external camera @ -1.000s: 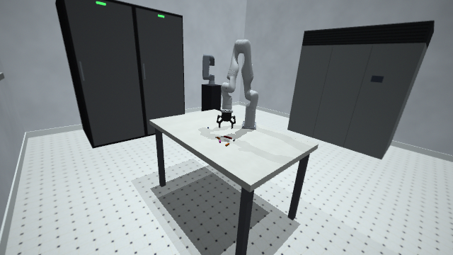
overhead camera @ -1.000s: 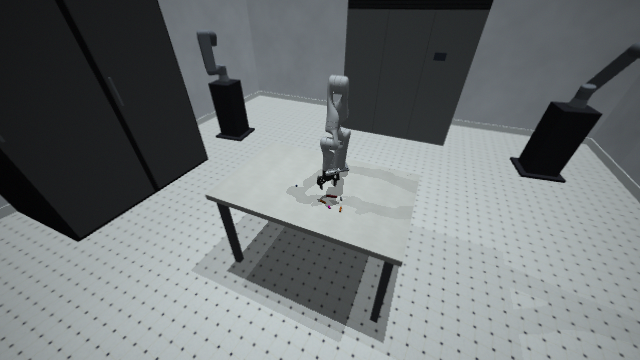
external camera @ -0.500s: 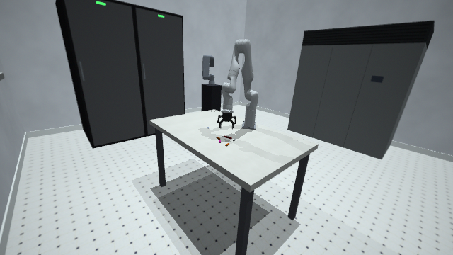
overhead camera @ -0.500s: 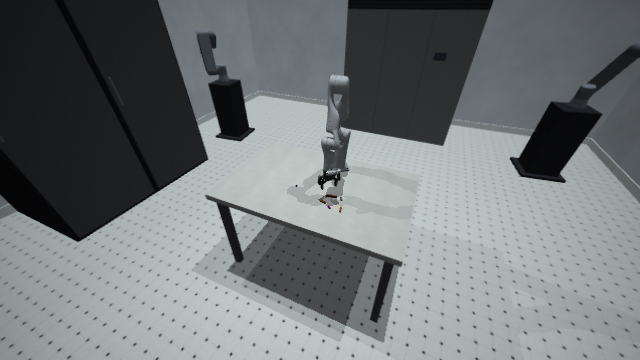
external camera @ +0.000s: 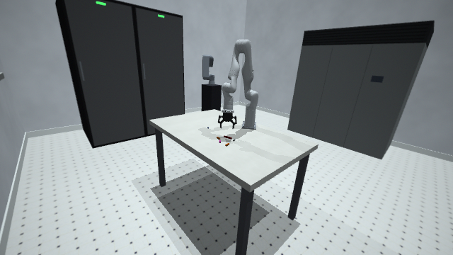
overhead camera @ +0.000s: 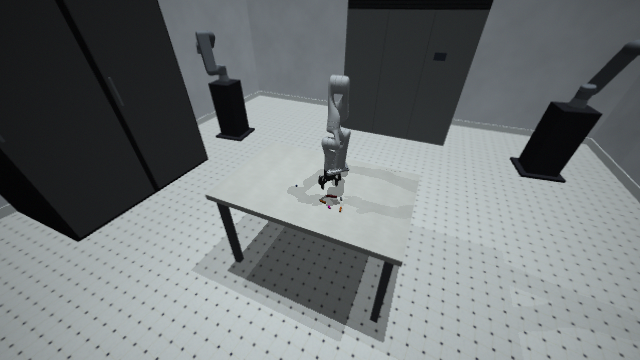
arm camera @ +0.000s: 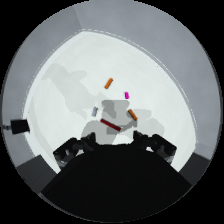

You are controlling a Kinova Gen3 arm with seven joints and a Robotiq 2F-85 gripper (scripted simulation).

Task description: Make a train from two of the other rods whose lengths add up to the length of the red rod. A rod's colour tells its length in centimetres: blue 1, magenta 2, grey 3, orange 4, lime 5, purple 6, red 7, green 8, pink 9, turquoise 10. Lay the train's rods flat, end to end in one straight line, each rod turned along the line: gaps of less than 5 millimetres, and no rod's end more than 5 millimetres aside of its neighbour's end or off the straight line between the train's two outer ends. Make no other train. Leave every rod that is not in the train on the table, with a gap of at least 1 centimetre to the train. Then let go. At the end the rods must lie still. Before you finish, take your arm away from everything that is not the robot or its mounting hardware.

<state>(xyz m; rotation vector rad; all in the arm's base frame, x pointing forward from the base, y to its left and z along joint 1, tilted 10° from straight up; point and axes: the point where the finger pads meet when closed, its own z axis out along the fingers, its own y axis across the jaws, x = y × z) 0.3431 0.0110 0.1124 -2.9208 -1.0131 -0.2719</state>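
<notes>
Orange and grey make the sum here: four and three give the red rod's seven, and both colours lie on the white bench near its middle, a little toward the edge opposite where the arm is mounted. The hand hangs above the bench just beside the cluster, fingers spread fully apart with nothing between them.

In the wrist view the dark red rod lies slantwise, nearest the fingers. A short grey rod sits just off one end of it, one orange rod near the other end, and a second orange rod well apart, farther out. A small magenta rod lies between the two orange ones. A tiny dark speck apart toward the bench's far corner may be the blue rod; it is too small to be sure.

The step in hand seems to be the approach for a first pick. To do it well, I would turn the fingers square across the chosen rod's narrow width and descend centred on its length. The farther orange rod looks the safer choice, since its neighbours are clear of it. The train should be built away from the red rod.
</notes>
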